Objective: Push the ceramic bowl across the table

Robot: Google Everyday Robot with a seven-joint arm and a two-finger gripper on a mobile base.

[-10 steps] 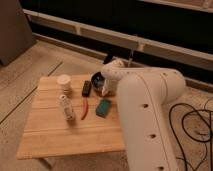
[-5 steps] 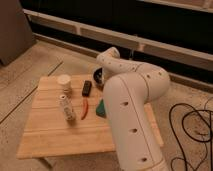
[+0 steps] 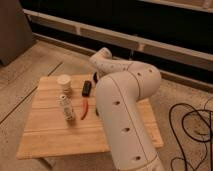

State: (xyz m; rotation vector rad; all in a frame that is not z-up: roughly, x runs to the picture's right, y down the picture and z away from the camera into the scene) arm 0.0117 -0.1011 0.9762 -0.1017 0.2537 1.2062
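Observation:
The table (image 3: 45, 135) has a light wooden plank top. My white arm reaches over its far right part and bends down at the wrist. The gripper (image 3: 96, 75) is at the table's far edge, mostly hidden behind the arm. A dark sliver right at the gripper is the ceramic bowl (image 3: 94, 78); the arm covers most of it. I cannot tell whether the gripper touches the bowl.
A cream cup (image 3: 64, 80) stands at the far left of the table. A flat black block (image 3: 86, 88) lies next to the bowl. A white bottle (image 3: 66, 107) and a thin red object (image 3: 85, 107) are mid-table. Black cables (image 3: 190, 125) lie on the floor at right.
The arm has swung further over the table and now covers the green sponge and most of the bowl. The things on the table's left have not moved.

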